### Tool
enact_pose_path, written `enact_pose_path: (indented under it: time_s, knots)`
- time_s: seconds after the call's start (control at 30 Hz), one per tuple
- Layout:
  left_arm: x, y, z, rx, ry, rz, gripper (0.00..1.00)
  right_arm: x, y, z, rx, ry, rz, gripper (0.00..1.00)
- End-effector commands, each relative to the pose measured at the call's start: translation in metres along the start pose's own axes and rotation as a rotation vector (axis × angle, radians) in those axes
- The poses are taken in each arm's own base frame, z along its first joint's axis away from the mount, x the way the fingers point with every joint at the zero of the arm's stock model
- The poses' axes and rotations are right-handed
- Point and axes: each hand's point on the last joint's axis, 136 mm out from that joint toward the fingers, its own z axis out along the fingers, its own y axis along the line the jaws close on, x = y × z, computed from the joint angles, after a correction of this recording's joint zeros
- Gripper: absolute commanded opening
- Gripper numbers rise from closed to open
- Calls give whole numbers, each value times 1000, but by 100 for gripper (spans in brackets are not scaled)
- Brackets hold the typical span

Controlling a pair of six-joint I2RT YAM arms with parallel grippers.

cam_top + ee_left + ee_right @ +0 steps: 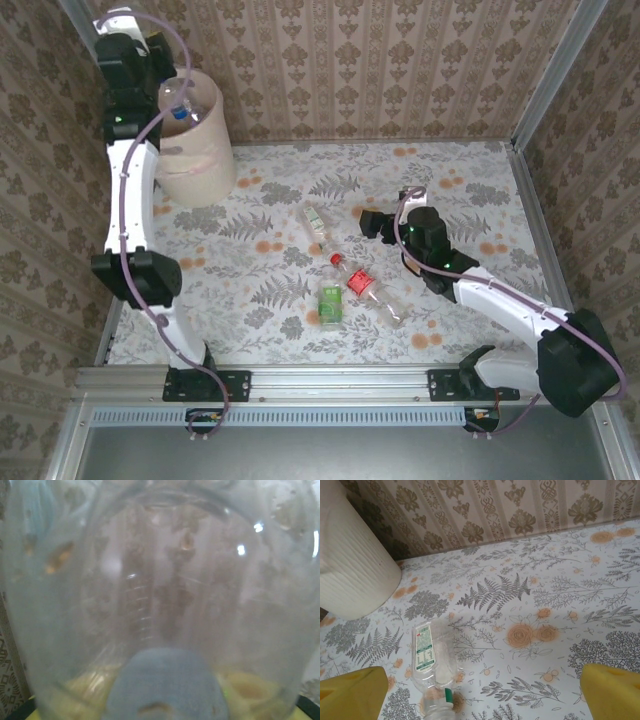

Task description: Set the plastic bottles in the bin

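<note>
My left gripper (158, 102) is raised at the rim of the pale beige bin (200, 160), shut on a clear bottle (188, 98). In the left wrist view that bottle (160, 580) presses against the lens, a dull grey rounded part lowest, between my yellow fingers (250, 690). My right gripper (366, 222) hovers open over mid-table. Its yellow fingers (350, 695) stand wide apart to the right of a clear white-labelled bottle (427, 655) (317, 228) lying flat. A red-labelled bottle (367, 287) and a green-labelled one (331, 300) lie nearer the arms.
The bin (350, 570) stands at the far left against the patterned back wall. Metal frame rails border the floral table (470, 200) on both sides. The right half of the table carries my right arm and the red-labelled bottle.
</note>
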Motion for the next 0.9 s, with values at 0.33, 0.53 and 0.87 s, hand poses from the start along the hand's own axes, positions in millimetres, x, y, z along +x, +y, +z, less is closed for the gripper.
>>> enact_pose_path:
  time_s: [0.33,0.53,0.87]
  knots:
    - [92,42,48,16,281,-140,28,-8,-10,-19,40,-43,6,100]
    - [144,51,57,-29,410,-190,28,-7,-11,-19,44,-42,-3,100]
    - [117,46,50,15,379,-279,79,-9,-10,-15,47,-40,-21,100]
